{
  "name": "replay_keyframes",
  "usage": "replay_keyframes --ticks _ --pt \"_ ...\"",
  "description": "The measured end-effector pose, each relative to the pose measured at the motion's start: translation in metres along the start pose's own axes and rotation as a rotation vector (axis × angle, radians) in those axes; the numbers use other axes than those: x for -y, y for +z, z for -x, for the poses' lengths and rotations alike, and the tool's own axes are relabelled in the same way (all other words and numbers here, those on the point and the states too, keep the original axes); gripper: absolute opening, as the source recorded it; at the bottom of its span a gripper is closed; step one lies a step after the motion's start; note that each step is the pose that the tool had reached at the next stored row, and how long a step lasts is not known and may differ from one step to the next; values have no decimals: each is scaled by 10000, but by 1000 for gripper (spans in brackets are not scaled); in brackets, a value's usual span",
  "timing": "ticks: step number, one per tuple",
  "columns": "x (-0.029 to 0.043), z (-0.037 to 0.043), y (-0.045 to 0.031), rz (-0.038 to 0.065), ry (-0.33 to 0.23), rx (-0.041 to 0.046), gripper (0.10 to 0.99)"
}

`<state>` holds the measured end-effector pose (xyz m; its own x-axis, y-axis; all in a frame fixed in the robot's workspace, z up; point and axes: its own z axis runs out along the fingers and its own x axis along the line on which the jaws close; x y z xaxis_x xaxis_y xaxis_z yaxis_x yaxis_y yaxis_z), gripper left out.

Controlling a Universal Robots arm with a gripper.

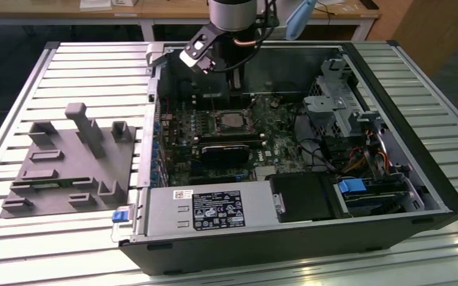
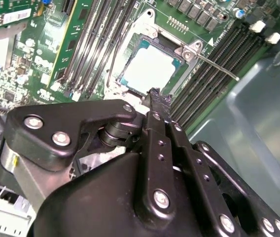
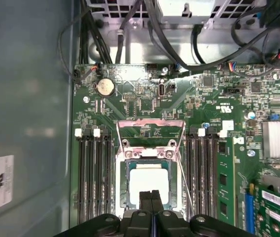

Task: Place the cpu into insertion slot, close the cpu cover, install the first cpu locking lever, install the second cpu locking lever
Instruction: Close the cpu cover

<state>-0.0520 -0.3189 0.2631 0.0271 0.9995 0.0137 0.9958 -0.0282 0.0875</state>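
Exterior view overlooks the case [image 1: 293,241]; both wrist views face cpu [image 3: 149,178] [image 2: 147,69] closely.

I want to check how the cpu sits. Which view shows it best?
The first wrist view: it faces the cpu squarely, with the fingers crossing one edge. The second wrist view shows the cpu at a slant. The exterior view shows the cpu as a small square.

The whole setup sits on a ribbed aluminium table [image 1: 93,65]. An open black PC tower [image 1: 293,238] lies on its side on it, with a grey plastic fixture [image 1: 62,173] just beside it, on the exterior view's left.
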Motion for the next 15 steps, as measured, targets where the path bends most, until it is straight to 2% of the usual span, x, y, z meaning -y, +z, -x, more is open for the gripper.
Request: replay_keyframes --ticks 2,5,15 --pt "-3 0 -29 0 -1 -1 102" --pt "-36 -2 -27 0 0 -2 102" --pt "-367 -10 2 -5 0 0 102"
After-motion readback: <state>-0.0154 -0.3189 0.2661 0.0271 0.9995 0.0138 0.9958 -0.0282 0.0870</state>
